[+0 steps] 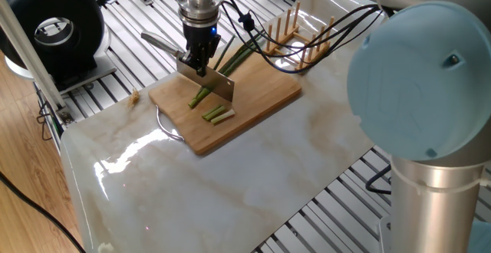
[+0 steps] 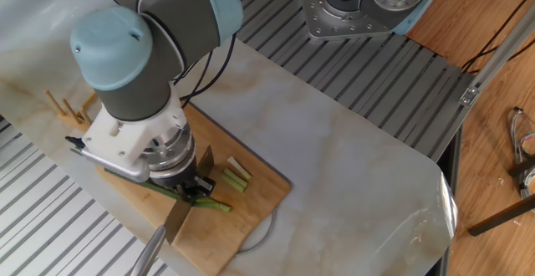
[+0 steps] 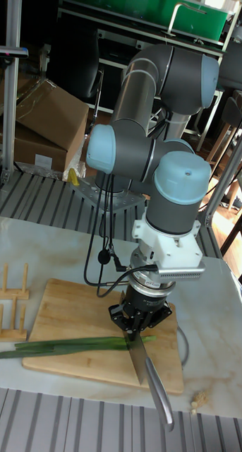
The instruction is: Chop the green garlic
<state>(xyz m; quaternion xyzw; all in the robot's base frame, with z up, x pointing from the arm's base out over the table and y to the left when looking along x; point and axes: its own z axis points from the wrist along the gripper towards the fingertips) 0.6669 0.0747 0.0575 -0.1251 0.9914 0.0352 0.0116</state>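
end effector (image 1: 201,65) clamped on knife (image 1: 209,83), blade over green garlic (image 1: 222,73) on cutting board (image 1: 265,96).

Bright even light, sharp focus, white glare on marble tabletop (image 1: 123,161)

cardboard boxes (image 3: 43,116), wooden floor (image 1: 15,215)

Garlic (image 1: 230,60) lying on board (image 1: 265,100); cut pieces (image 1: 218,114) beside knife (image 1: 207,83); rack (image 1: 295,34) standing behind board.
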